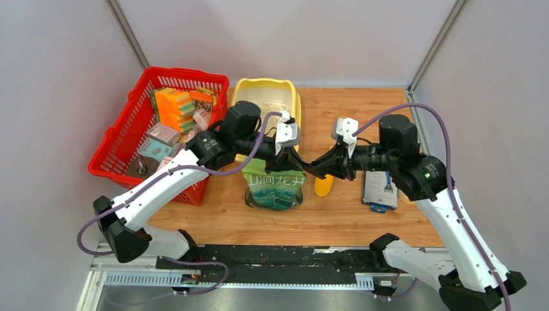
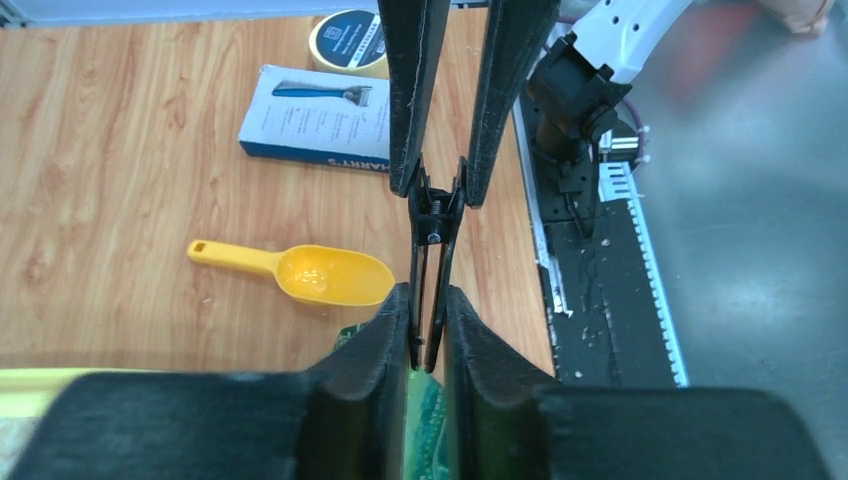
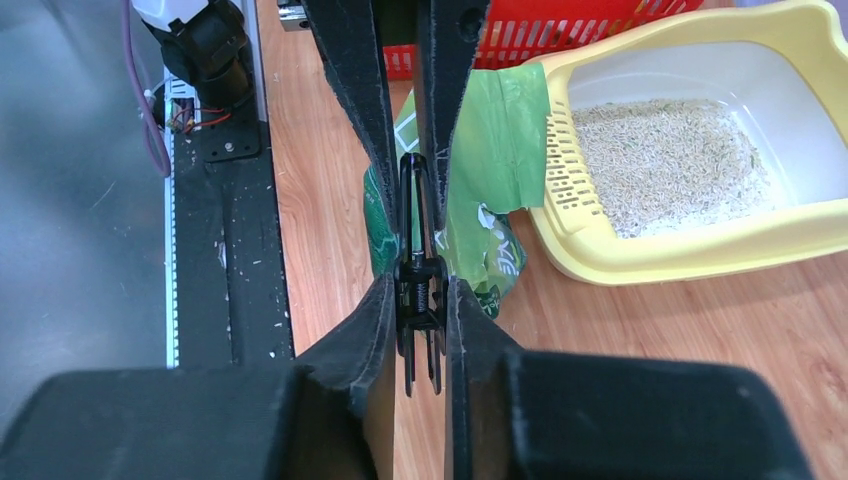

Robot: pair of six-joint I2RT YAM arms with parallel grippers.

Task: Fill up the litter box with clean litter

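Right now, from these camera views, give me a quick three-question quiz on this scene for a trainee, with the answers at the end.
1. True or false: the litter box already holds some litter.
2. What lies between the green pouch and the razor box? A) a yellow scoop B) a blue brush C) a white cup
3. Fill in: the left gripper and the right gripper are both shut on a black ____.

Key: 1 true; 2 A; 3 clip.
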